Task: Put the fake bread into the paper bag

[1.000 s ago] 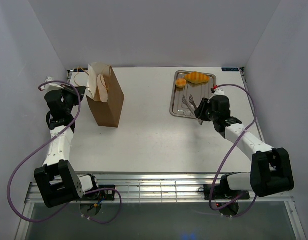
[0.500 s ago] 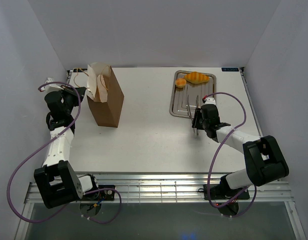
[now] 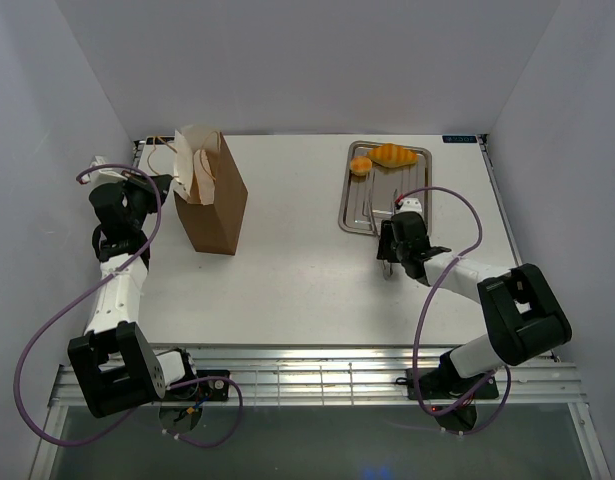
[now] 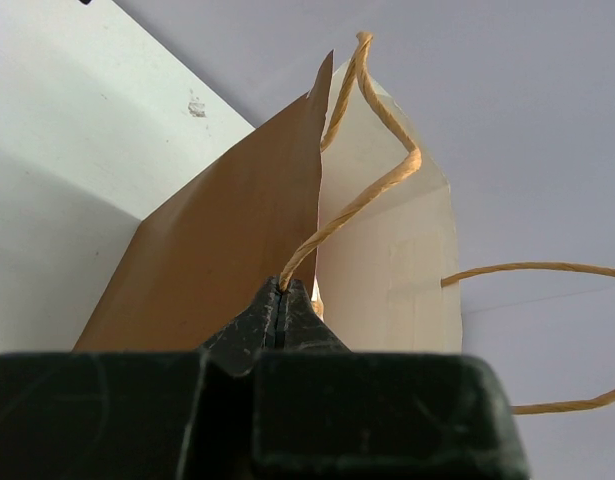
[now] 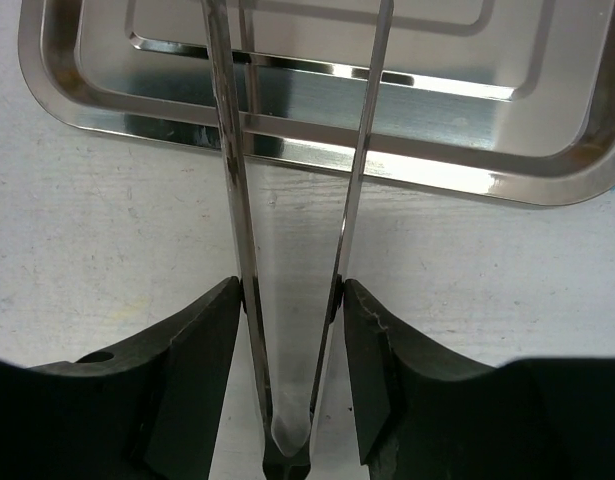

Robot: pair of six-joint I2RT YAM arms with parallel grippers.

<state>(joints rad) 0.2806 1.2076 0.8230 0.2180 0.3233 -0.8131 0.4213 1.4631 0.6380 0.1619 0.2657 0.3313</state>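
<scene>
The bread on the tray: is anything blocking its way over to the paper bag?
Nothing visible. Only table surface lies between the tray and the paper bag, whose handle the left tool pinches. The right tool grips the tongs, pointing at the tray; the bread sits at its far end.

White table (image 3: 307,275) carrying two things directly. Brown kraft paper bag (image 3: 215,205) standing upright at far left, mouth gaping open. Steel tray (image 3: 355,208) lying flat at far right, well apart from bag.
</scene>
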